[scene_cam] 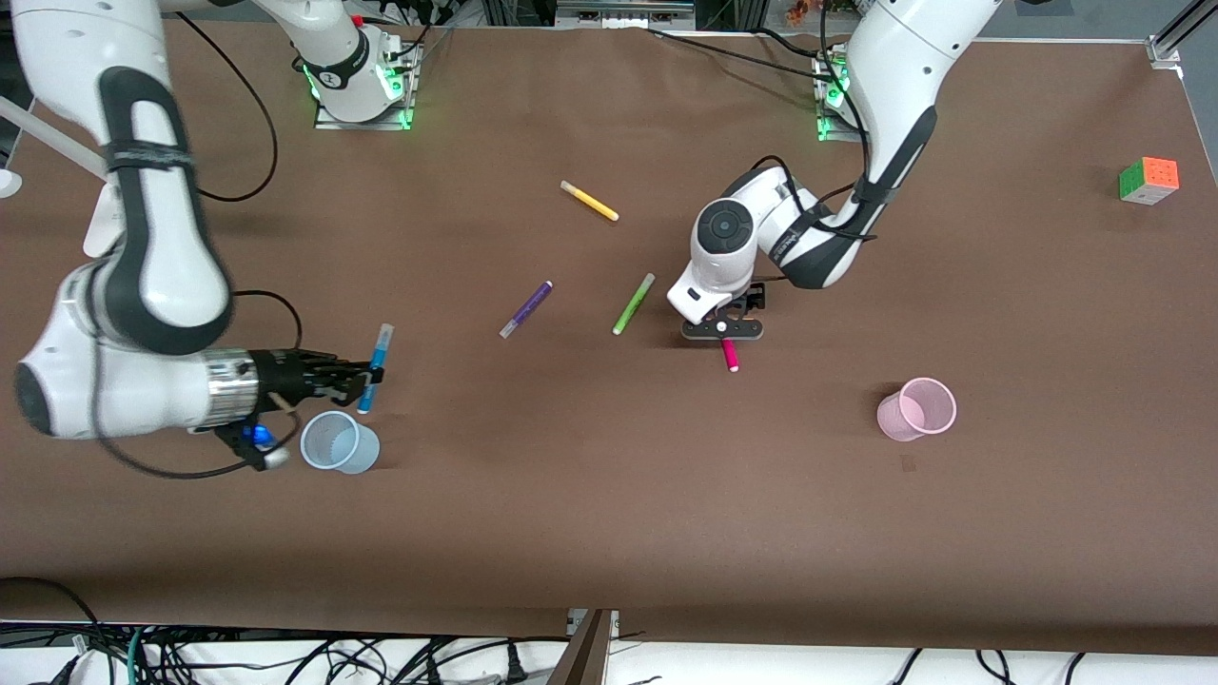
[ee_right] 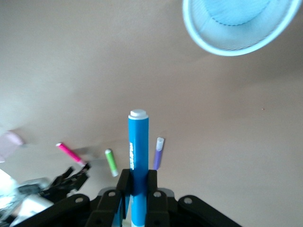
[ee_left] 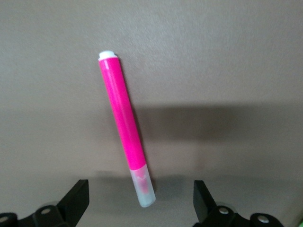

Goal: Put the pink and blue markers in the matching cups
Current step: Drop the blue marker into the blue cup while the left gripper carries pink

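Observation:
My right gripper is shut on the blue marker and holds it in the air just beside the pale blue cup, toward the robots' side of it. In the right wrist view the blue marker stands between the fingers and the blue cup shows ahead. My left gripper is open, low over the pink marker, which lies on the table. In the left wrist view the pink marker has its pale cap end between the two open fingers. The pale pink cup stands toward the left arm's end.
A purple marker, a green marker and a yellow marker lie on the brown table between the arms. A colour cube sits at the left arm's end of the table.

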`<state>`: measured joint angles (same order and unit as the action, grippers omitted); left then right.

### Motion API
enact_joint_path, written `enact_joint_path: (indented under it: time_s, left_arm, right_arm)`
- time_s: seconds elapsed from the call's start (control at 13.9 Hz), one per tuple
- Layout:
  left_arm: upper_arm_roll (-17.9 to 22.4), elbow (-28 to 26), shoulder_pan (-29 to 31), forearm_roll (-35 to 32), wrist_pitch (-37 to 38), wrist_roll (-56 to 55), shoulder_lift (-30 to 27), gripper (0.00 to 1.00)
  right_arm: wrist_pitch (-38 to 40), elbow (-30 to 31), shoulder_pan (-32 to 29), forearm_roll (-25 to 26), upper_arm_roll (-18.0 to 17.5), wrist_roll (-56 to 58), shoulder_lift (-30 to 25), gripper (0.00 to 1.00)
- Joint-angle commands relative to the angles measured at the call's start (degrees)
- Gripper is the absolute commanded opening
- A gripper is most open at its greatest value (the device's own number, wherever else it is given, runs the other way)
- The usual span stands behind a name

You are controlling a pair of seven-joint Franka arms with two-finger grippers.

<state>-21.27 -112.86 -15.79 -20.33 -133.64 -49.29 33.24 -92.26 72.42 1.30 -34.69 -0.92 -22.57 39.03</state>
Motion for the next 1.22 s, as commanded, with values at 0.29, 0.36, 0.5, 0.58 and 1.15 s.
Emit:
enact_joint_path:
  time_s: [0.29,0.36,0.5,0.58,1.15]
  left_arm:
    - [0.2,-0.2,0.2,-1.6,-0.1,-2.3,1.0,0.06]
    - [0.2,-0.2,0.2,-1.3,0.1,-2.2,0.8,0.00]
    - [0.2,-0.1,0.4,-0.9,1.7,-2.2,0.2,0.00]
    - [0.1,0.3,0.5,-0.9,3.5,-2.1,-0.4,0.00]
    - [0.3,6.6,7.1,0.7,31.4,19.6,-10.4,0.00]
  right_arm:
    - [4.9,-1.4,-10.7,-14.5,-1.1,3.8,6.0,0.00]
    - [6.2,-1.3,-11.9,-17.8,-1.0,4.2,7.4,0.00]
    - [6.7,-1.4,-13.6,-20.3,-1.0,6.3,9.5,0.00]
    - [6.6,-1.4,-13.6,-20.4,-1.0,7.4,10.0,0.00]
    - [5.6,-1.7,-14.0,-21.1,-0.9,13.8,13.1,0.00]
